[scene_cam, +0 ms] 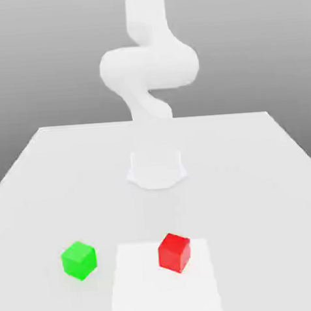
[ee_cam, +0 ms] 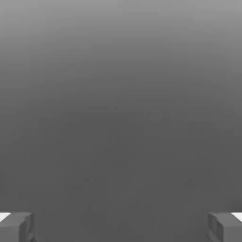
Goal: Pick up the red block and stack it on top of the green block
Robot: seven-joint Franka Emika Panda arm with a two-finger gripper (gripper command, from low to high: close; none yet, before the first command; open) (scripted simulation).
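Observation:
The red block [scene_cam: 174, 251], a small bright red cube, sits on the white table near its front, slightly toward the exterior view's right. The green block [scene_cam: 78, 259], a cube of the same size, rests on the table at about the same depth, toward the exterior view's left and apart from the red one. In the hand view my gripper [ee_cam: 121, 228] is open, with its grey fingertips [ee_cam: 16, 227] standing far apart, nothing between them, and plain grey background beyond. The white arm [scene_cam: 149, 67] rises from its base and leaves the exterior view at the top.
The arm's round base [scene_cam: 156, 168] stands at the middle of the white table [scene_cam: 251, 177], behind both cubes. A lighter square patch [scene_cam: 164, 288] lies on the tabletop under and in front of the red block. The table's far edge runs behind the base.

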